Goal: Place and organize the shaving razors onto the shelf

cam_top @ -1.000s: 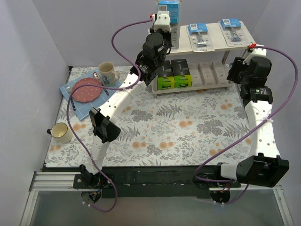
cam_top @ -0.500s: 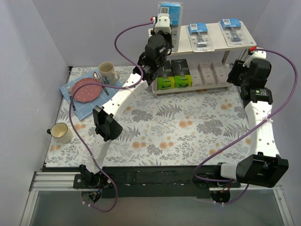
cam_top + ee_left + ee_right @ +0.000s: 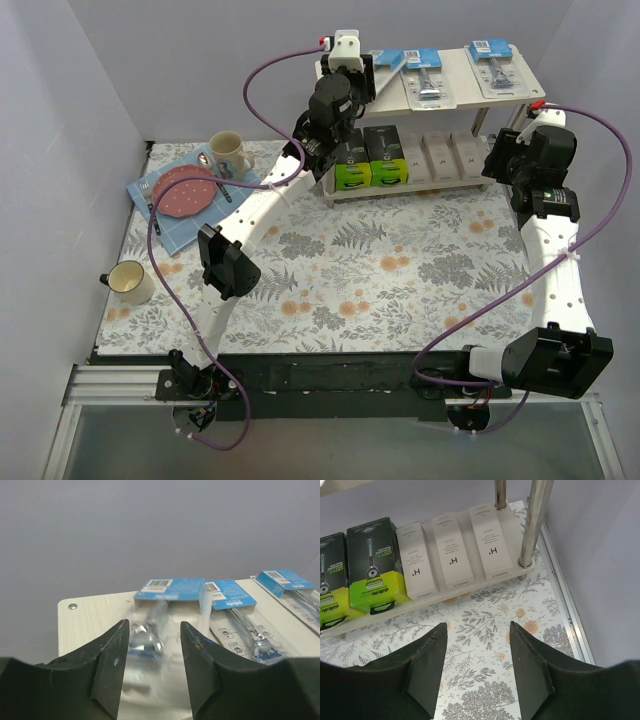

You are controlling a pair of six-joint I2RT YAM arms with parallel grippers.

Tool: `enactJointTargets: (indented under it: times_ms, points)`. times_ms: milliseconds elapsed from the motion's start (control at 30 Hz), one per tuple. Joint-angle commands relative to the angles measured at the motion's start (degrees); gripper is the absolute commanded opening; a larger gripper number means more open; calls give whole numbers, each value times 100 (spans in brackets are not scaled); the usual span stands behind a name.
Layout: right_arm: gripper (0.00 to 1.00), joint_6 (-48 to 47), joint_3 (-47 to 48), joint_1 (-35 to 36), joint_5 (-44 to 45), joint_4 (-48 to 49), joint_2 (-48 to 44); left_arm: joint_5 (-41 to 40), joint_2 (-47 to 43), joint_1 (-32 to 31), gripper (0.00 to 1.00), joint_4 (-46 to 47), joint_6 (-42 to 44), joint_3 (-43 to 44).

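L claw (image 3: 152, 630) sits over top board of the shelf (image 3: 92, 615), fingers apart. The blister pack (image 3: 169, 589) lies blurred just past them, beside two more. R claw (image 3: 477, 630) apart, empty, near lower tier. Placing step looks about done; next I'd lift L clear, check row alignment.

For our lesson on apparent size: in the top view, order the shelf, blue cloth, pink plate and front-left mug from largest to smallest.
1. shelf
2. blue cloth
3. plate
4. mug, smallest although it sits nearer the camera
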Motion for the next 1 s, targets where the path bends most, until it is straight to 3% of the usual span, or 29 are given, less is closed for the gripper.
enactJointTargets:
  times_ms: [0, 200, 233, 333, 400, 467, 567, 733, 800, 867, 967]
  points:
    - [60, 61, -2, -29, -55, 170, -77, 138, -94, -1, 46, 191, -27, 48]
    - [60, 18, 6, -29, -46, 179, -94, 769, -522, 25, 56, 884, 192, -170]
    - [60, 17, 15, -29, -46, 170, -86, 971, -663, 60, 62, 1059, 280, -389]
    - [60, -18, 7, -29, -37, 179, -94, 2314, -1174, 472, 71, 1430, 360, -1085]
    - [60, -9, -11, -29, -37, 179, -94, 3331, -1131, 938, 74, 853, 351, -718]
    - [61, -9, -46, -29, -72, 196, -85, 3748, -912, 1228, 79, 64, 316, -288]
    - [60, 35, -116, -29, -116, 205, -77, 4488, -1033, 1781, 80, -126, 106, -627]
    - [60, 44, -143, -29, -143, 197, -59, 5189, -1034, 1976, 80, -161, -384, -1050]
    - [60, 26, -152, -29, -178, 188, -59, 5314, -973, 2038, 78, -117, -544, -1077]
    - [58, -87, -82, -29, -782, 275, -112, 5202, -946, 2029, 74, -90, -702, -1094]
    - [37, -368, 225, 23, -2223, 670, -86, 5122, -998, 2038, 68, -29, -756, -1235]
